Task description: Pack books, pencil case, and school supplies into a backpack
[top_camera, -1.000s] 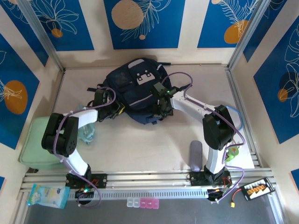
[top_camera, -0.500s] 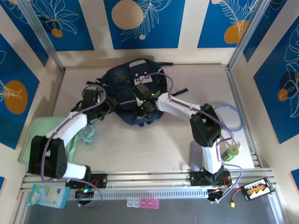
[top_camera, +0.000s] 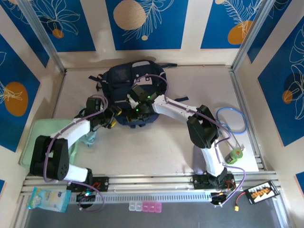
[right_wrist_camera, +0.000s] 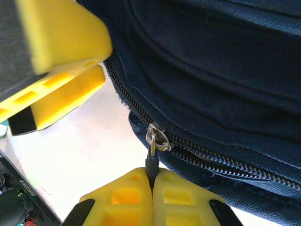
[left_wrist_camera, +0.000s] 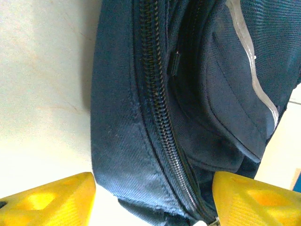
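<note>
The step in hand looks like working the zip of the backpack (top_camera: pixel 128 78), which lies on the counter (top_camera: pixel 156 142) towards the back, between the two arms. The right fingers (right_wrist_camera: pixel 127 197) are clenched on the zipper pull (right_wrist_camera: pixel 151 146), which hangs from its slider at the bag's near edge. The left fingers (left_wrist_camera: pixel 51 202) are released and stand apart on either side of that same edge, touching nothing firmly as far as can be told. Since the pencil case (top_camera: pixel 196 159) lies out on the counter by the right arm's base, partly behind the arm, the bag probably has to be opened. The next move would call for the left fingers to pinch the fabric and brace it while the right draws the pull along the teeth. The top view gives the layout but hides the grip. The right wrist view shows the pinch on the tab. The left wrist view shows the zip teeth closed along the seam.
</note>
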Controlling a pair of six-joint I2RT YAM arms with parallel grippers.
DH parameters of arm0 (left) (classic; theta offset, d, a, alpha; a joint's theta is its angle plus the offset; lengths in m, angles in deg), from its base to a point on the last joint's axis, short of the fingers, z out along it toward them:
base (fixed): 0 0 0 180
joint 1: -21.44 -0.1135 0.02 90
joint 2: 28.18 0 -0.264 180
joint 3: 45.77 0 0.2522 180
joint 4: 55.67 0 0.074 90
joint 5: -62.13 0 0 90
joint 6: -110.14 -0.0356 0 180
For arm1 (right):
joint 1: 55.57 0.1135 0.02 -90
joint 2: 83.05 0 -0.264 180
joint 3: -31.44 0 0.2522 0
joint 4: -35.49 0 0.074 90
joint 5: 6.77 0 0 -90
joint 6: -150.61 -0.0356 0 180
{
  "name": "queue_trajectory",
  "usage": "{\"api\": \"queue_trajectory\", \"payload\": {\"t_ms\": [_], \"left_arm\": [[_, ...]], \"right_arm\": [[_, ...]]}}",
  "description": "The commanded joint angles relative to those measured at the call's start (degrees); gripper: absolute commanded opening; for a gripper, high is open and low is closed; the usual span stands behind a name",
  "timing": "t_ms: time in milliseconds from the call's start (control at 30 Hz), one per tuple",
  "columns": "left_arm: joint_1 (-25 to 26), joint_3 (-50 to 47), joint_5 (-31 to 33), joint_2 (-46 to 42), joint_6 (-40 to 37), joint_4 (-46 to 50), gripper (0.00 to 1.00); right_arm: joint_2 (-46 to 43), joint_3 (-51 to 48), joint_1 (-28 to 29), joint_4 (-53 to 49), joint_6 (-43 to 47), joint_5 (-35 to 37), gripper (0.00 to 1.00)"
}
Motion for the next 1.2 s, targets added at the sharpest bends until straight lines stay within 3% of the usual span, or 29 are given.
{"api": "queue_trajectory", "payload": {"t_ms": [0, 133, 233, 300, 400, 567, 900, 1167], "left_arm": [[0.0, 0.9, -2.3, 1.9, 2.3, -4.6, 0.66], [0.1, 1.7, -1.9, 4.2, 2.2, -5.1, 0.62], [0.1, 1.6, -1.7, 6.0, 1.9, -6.1, 0.5], [0.2, 1.3, -1.0, 6.9, 1.4, -6.4, 0.31], [0.2, 1.2, -0.6, 7.9, 0.2, -5.8, 0.14], [0.1, 0.8, 0.6, 8.5, -1.4, -4.3, 0.0], [0.0, 1.3, 2.5, 6.9, -3.2, -1.8, 0.0], [0.0, 3.0, 3.7, 4.5, -6.5, 2.4, 0.0]], "right_arm": [[-0.4, 1.5, 1.3, 0.5, 1.7, -3.6, 0.0], [-0.5, 1.0, 2.0, 0.1, 2.9, -3.9, 0.0], [-0.3, 0.9, 2.6, -0.9, 3.3, -2.9, 0.0], [-0.5, 0.4, 2.9, -2.0, 2.9, -0.2, 0.0], [-2.2, -2.9, 2.6, -2.2, 1.5, 6.1, 0.0], [-6.8, -9.8, 0.2, -3.4, -3.4, 14.8, 0.0], [-12.9, -17.0, -5.9, -6.8, -11.1, 26.5, 0.01], [-12.8, -16.8, -11.8, -5.4, -11.0, 26.5, 0.0]]}}
